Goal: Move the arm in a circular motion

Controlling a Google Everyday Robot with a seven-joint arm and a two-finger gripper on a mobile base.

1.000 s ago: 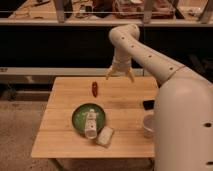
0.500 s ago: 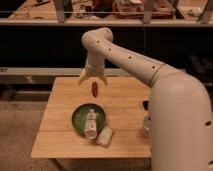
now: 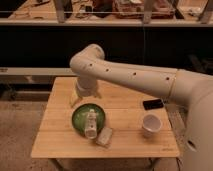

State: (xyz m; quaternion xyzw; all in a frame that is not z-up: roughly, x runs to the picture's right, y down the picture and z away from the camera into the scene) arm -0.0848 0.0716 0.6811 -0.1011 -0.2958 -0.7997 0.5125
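The cream-white arm point(image 3: 135, 77) reaches in from the right, bends at a rounded elbow point(image 3: 90, 59) and points down. Its gripper point(image 3: 85, 97) hangs over the wooden table point(image 3: 55, 135), just behind the far left rim of a green plate point(image 3: 79, 116). The two prongs stand spread apart and hold nothing.
A white bottle point(image 3: 91, 124) lies across the green plate, with a pale packet point(image 3: 105, 136) next to it. A white cup point(image 3: 151, 124) and a flat black object point(image 3: 152, 104) sit at the table's right. A dark counter runs behind the table.
The arm has swung left and toward the camera. The gripper went from the table's far middle to above the plate's far rim, and now blocks the view of the small red object seen before.
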